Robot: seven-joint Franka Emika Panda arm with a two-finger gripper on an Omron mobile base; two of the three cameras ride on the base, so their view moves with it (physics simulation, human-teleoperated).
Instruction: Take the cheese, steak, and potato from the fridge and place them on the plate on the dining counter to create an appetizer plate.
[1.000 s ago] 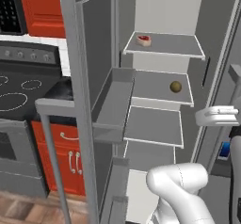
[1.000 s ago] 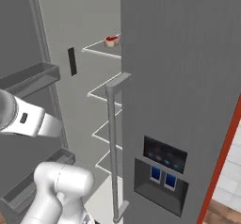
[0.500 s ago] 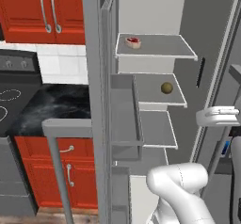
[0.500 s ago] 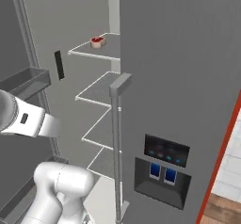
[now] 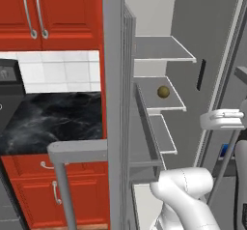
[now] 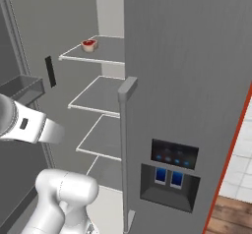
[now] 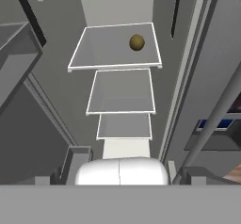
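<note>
The potato (image 5: 163,92) is showing as a small round olive-brown ball, sitting alone on the second shelf (image 5: 159,94) down inside the open fridge (image 6: 187,80); in the hand view the potato (image 7: 136,42) is lying toward that shelf's back right corner, apart from the white front edge. The steak (image 6: 88,44) is resting on the top shelf (image 6: 96,51), close to its front left corner in the right base view, appearing as a small flat red slab with a pale rim. The shelves are reading as grey panels with white edges, stacked one under another and each sitting further back toward the bottom of the hand view. The fridge is standing tall and grey, its closed door (image 6: 197,56) carrying a vertical grey handle (image 6: 125,144) and a dark dispenser panel (image 6: 172,174) with blue marks. The other door (image 5: 113,103) is standing open edge-on in the left base view, with a grey door bin (image 7: 16,53) showing at the left of the hand view. Beyond that door, red cabinets (image 5: 48,16) are hanging over white wall tiles (image 5: 53,72), and a black, white-veined surface (image 5: 48,122) is topping more red cabinets (image 5: 53,195). A strip of wooden floor (image 6: 231,218) is showing at the lower right of the right base view. The hand's fingers are standing closed together, holding nothing.
</note>
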